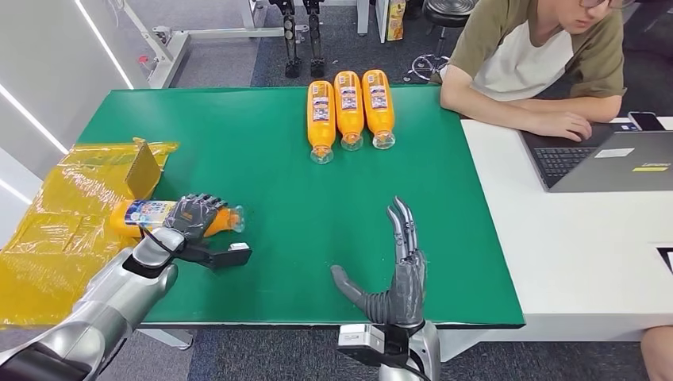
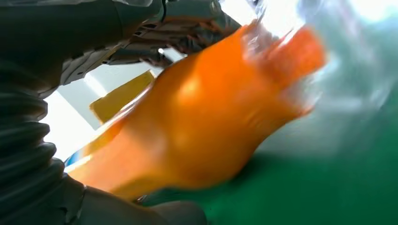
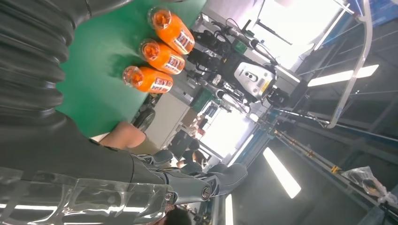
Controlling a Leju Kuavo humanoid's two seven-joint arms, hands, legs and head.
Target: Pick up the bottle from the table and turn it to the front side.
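An orange bottle (image 1: 151,213) lies on its side at the left edge of the green table (image 1: 262,175), its clear cap end pointing right. My left hand (image 1: 193,219) lies over the bottle's neck half with fingers curled around it. In the left wrist view the bottle (image 2: 197,117) is a blurred orange mass with my fingers (image 2: 187,33) wrapped over it. My right hand (image 1: 397,270) hovers near the table's front edge, fingers straight and spread, holding nothing. The right wrist view shows the same hand (image 3: 197,180) stretched out.
Three orange bottles (image 1: 349,111) lie side by side at the table's far middle, caps toward me; they also appear in the right wrist view (image 3: 162,47). Yellow plastic sheeting (image 1: 55,230) and a cardboard flap (image 1: 144,168) sit at the left. A person (image 1: 540,63) types at a laptop (image 1: 611,159) on the white table at the right.
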